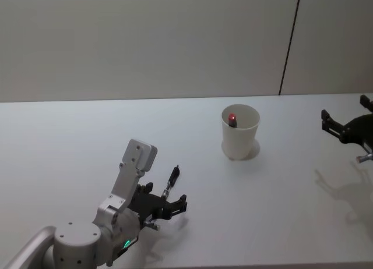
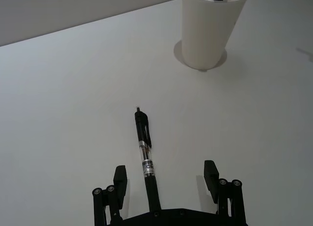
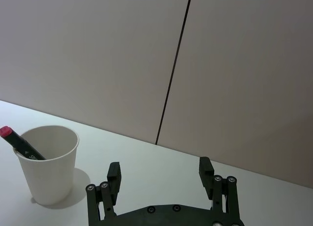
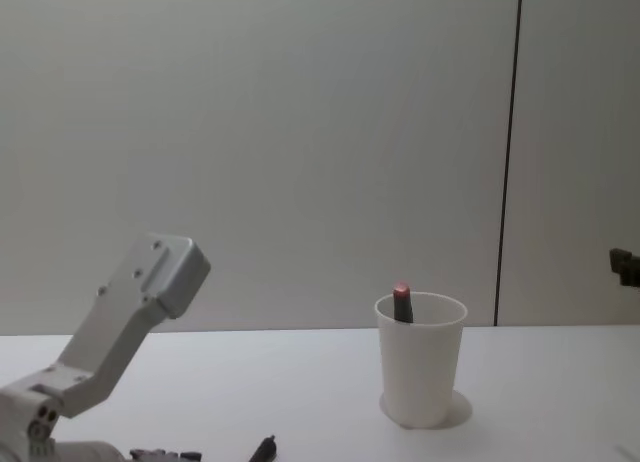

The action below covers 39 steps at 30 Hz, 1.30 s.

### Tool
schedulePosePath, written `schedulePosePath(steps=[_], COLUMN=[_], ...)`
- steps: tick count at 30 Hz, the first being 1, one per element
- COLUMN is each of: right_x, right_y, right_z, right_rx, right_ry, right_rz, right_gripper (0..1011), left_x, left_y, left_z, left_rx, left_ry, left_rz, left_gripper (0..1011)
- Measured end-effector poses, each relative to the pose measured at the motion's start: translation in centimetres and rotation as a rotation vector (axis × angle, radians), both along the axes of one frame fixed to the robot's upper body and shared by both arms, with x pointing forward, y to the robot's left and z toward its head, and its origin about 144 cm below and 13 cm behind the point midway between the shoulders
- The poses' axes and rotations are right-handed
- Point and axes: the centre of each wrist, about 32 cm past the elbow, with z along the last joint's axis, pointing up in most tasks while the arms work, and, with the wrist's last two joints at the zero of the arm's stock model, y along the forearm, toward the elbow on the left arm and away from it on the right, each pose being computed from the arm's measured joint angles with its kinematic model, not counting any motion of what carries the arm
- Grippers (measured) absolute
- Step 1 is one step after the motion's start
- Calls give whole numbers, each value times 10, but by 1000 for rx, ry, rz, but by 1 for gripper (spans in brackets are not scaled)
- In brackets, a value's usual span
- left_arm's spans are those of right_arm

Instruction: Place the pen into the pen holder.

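The pen [image 1: 171, 183] lies flat on the desk [image 1: 70, 141] in the lower left of the head view. It is between the two spread fingers of the left hand [image 1: 166, 196], which is open and holds nothing. In the left wrist view the pen [image 2: 146, 157] is nearer to one finger [image 2: 120, 177] than to the other, and its back end goes under the body of the hand [image 2: 165, 173]. The pen holder [image 1: 239, 135] stands upright right of centre, well apart from the pen. A marker with a red end [image 1: 232, 119] leans inside it. Between pen and cup the desk is bare. The right hand [image 1: 344, 112] is at the right edge, also open, and its shadow falls on the desk below it. The desk is white and smooth, and its far edge meets a plain grey wall [image 1: 145, 42] with one dark vertical seam [image 1: 289, 42].
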Motion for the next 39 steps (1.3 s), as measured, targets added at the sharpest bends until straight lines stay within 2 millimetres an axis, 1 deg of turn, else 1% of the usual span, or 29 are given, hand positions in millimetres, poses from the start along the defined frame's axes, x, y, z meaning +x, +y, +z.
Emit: schedulePosePath(steps=[15,29,33,34,36,37,38,39], right_x=[0,0,0,0,0,0,0,0], right_y=[0,0,0,0,0,0,0,0], right_z=[0,0,0,0,0,0,0,0], right_rx=[0,0,0,0,0,0,0,0], right_ry=[0,0,0,0,0,0,0,0], right_rz=[0,0,0,0,0,0,0,0], right_gripper=[1001,1001,1001,1001,1002,1001,1002,1001], left_x=[5,9,10,10,10,10,11,11], left_y=[4,8,9,9,9,9,9,9], left_z=[-9,-12,-12,-12,-12,-12,-12,-12], left_rx=[1,-2,-1,-1,0,0,1,1], left_ry=[20,39,49,50,54,56,57,60], left_rz=[1,2,3,4,5,5,5,6], left_gripper=[1003,1003,941,901,866,815,804,760])
